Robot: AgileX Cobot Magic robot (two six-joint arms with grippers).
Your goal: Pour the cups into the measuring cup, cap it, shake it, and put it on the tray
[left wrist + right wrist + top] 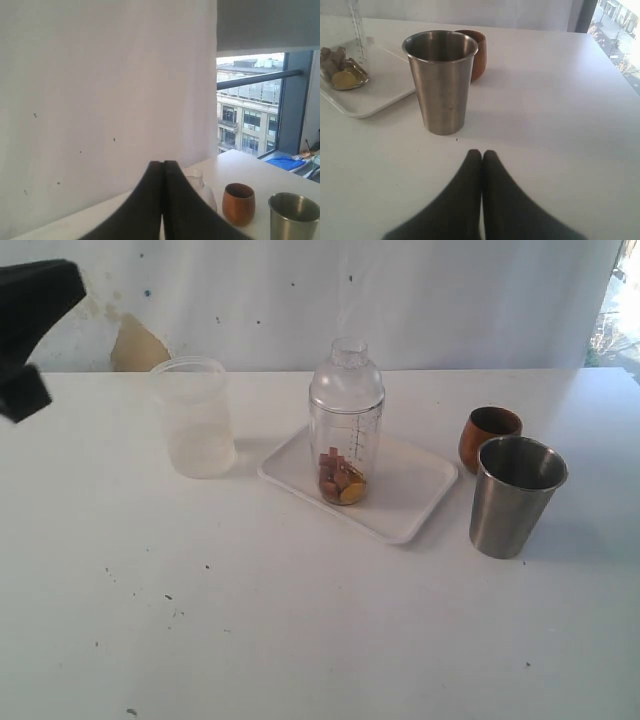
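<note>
Measuring cup (345,445): cap (347,380) on, pieces inside, upright on tray (410,502) | wooden cup (488,435), steel tumbler (515,495): on desk (300,640) beside tray | left end effector (163,165), right end effector (481,154): fingers together, empty | task: apparently complete

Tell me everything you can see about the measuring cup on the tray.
The measuring cup is a tall clear plastic cylinder with black graduation marks down its side. It stands upright on the white tray, closed by a clear dome cap. Brown and yellow pieces lie at its bottom. Nothing else touches it.
</note>
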